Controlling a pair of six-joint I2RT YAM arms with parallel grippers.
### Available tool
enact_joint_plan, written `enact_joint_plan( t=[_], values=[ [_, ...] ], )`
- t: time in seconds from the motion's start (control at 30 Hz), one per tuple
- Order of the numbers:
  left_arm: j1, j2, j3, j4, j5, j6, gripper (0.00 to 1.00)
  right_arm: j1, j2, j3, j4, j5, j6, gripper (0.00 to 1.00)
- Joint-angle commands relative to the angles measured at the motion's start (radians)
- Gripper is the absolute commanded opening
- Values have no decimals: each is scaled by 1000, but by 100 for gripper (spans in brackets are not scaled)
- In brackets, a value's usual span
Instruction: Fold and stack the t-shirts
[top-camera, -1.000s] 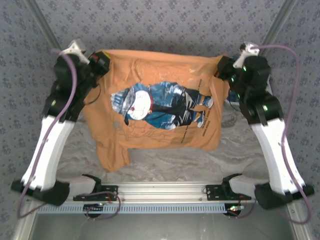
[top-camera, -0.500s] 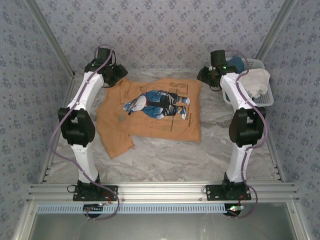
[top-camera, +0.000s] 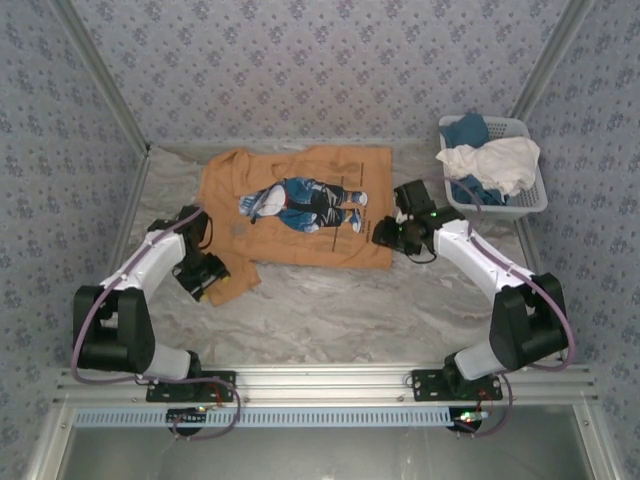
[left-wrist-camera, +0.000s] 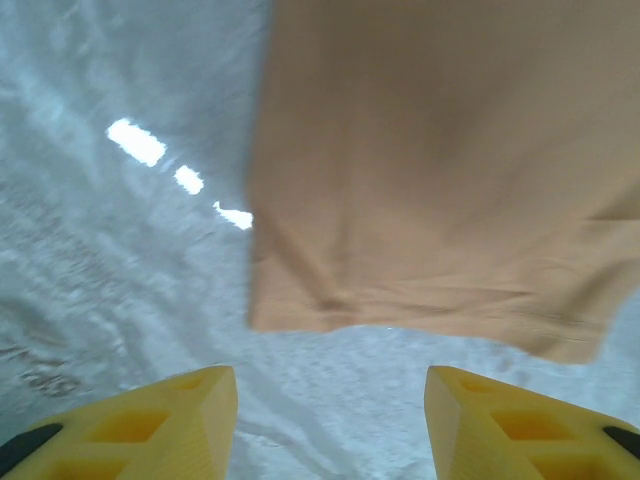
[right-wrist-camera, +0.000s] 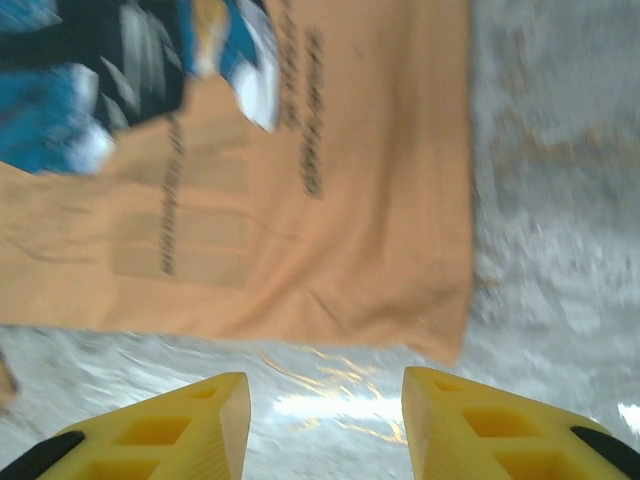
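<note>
The orange-tan t-shirt (top-camera: 300, 200) lies spread flat on the marbled table, print side up, one sleeve (top-camera: 237, 274) trailing to the near left. My left gripper (top-camera: 210, 280) hovers at that sleeve, open. In the left wrist view its yellow fingers (left-wrist-camera: 150, 425) stand apart over bare table, the sleeve's hem (left-wrist-camera: 430, 200) just ahead. My right gripper (top-camera: 383, 236) sits at the shirt's near right corner, open. In the right wrist view that corner (right-wrist-camera: 400, 260) lies just beyond the gripper (right-wrist-camera: 325, 420), with nothing between the jaws. A white t-shirt (top-camera: 492, 160) and a blue one (top-camera: 466, 130) lie in the basket.
The white lattice basket (top-camera: 535, 205) stands at the far right against the patterned wall. Bare table (top-camera: 340, 310) stretches between the shirt and the metal rail (top-camera: 320, 380) at the arm bases.
Both grippers held the shirt up by its top corners, then laid it flat and let go. Both arms have drawn back toward the near edge, jaws now open.
</note>
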Motion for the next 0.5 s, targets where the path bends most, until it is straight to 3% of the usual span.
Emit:
enact_joint_plan(
  t=[0.0,0.33,0.4,0.47],
  values=[
    [35,-27,-47,6,18,-12,53,-4,-32,-22,-4,-41,37,46],
    [46,58,-158,188,121,-55,50,-33,-31,-16,-18,-59,31,46],
    [39,87,-160,222,133,-58,40,-44,-36,-21,-45,-60,31,46],
    [34,104,-148,223,108,-59,18,-57,-38,-28,-58,-51,31,46]
  ],
)
